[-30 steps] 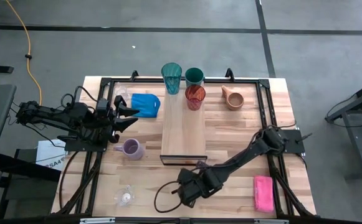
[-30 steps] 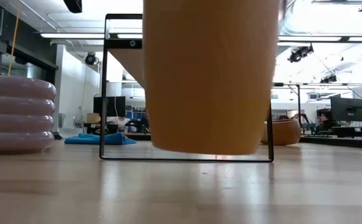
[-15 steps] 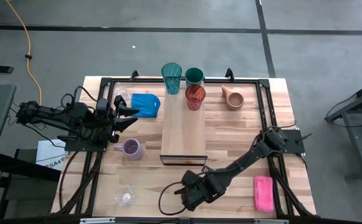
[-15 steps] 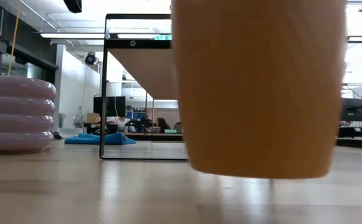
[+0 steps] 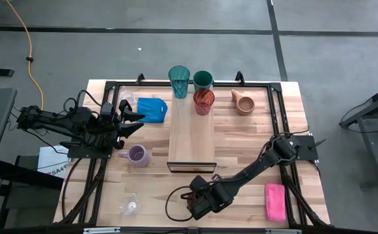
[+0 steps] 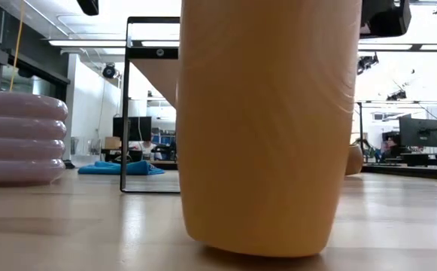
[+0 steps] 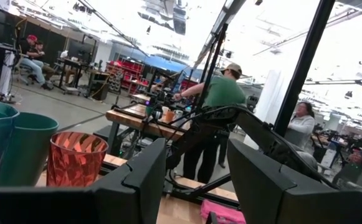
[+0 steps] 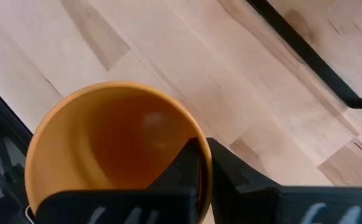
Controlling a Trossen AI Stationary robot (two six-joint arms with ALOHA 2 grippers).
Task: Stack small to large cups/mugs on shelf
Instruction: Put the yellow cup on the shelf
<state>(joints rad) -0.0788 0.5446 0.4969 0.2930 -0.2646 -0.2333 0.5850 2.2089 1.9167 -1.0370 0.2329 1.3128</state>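
Note:
My right gripper (image 5: 198,203) stands over the table's near middle, pointing steeply down, shut on the orange cup (image 6: 263,128), which it hides in the high view. The shelf (image 5: 192,140), a light plank in a black frame, bears the teal tumbler (image 5: 179,79), the dark green cup (image 5: 203,80) and the red cup (image 5: 203,101) at its far end. The tan mug (image 5: 243,102), the lavender mug (image 5: 136,155) and a clear glass (image 5: 131,205) rest on the table. My left gripper (image 7: 196,180) waits open at the left, raised. My right gripper pinches the orange cup's wall at the rim (image 8: 192,129), with one finger (image 8: 184,168) inside the cup and the other (image 8: 243,180) outside. The fingers come from above, slanting down. The cup hangs mouth up, slightly tilted, its base (image 6: 256,245) right at the table top; whether it touches, I cannot tell.
A blue cloth (image 5: 151,108) lies left of the shelf's far end, and a pink sponge (image 5: 275,201) lies near the front right corner. The black frame's rails (image 5: 276,110) run along the table's sides. People stand in the room beyond the table.
My right gripper has sunk toward the table and rolled about its own pointing line, still shut on the orange cup. The cup, lifted clear a second ago, has swung sideways and come down close to the table top.

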